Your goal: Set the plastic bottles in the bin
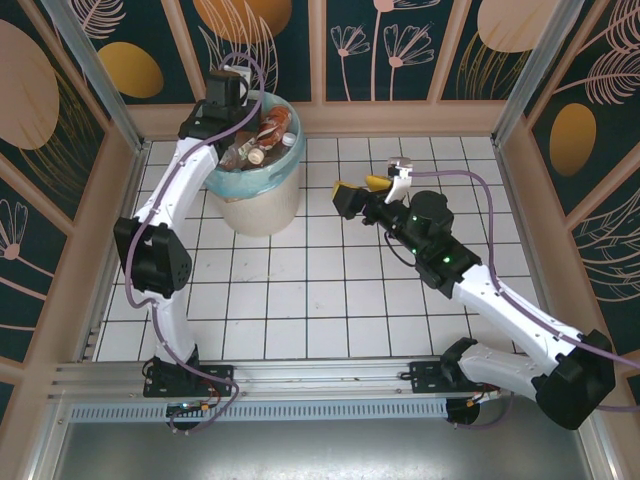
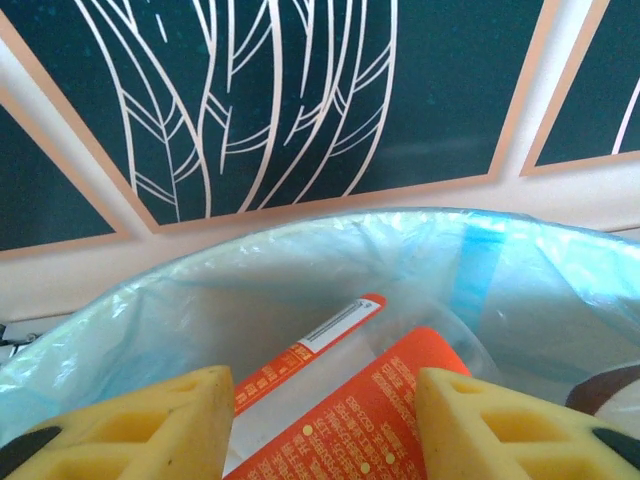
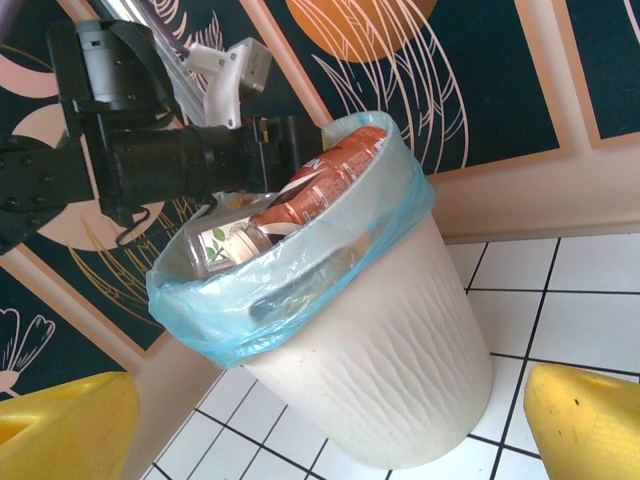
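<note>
The bin [image 1: 262,205] is a cream-white bucket with a blue-green bag [image 2: 300,250] over its rim, standing at the far left of the tiled floor. Several plastic bottles [image 1: 265,135] lie heaped inside it. My left gripper [image 1: 232,92] hangs over the bin's far rim. Its yellow pads [image 2: 480,420] are part open over a clear plastic bottle with an orange-red label [image 2: 370,420] that lies in the bag. My right gripper [image 1: 362,186] hovers open and empty to the right of the bin [image 3: 400,340], facing its ribbed wall. The labelled bottle [image 3: 330,175] lies inside the rim.
The floor is white tiles [image 1: 330,290] with dark grout, walled by patterned panels [image 1: 400,50] and pale skirting. The bin stands close to the back wall. My left arm [image 1: 165,215] runs up the left side.
</note>
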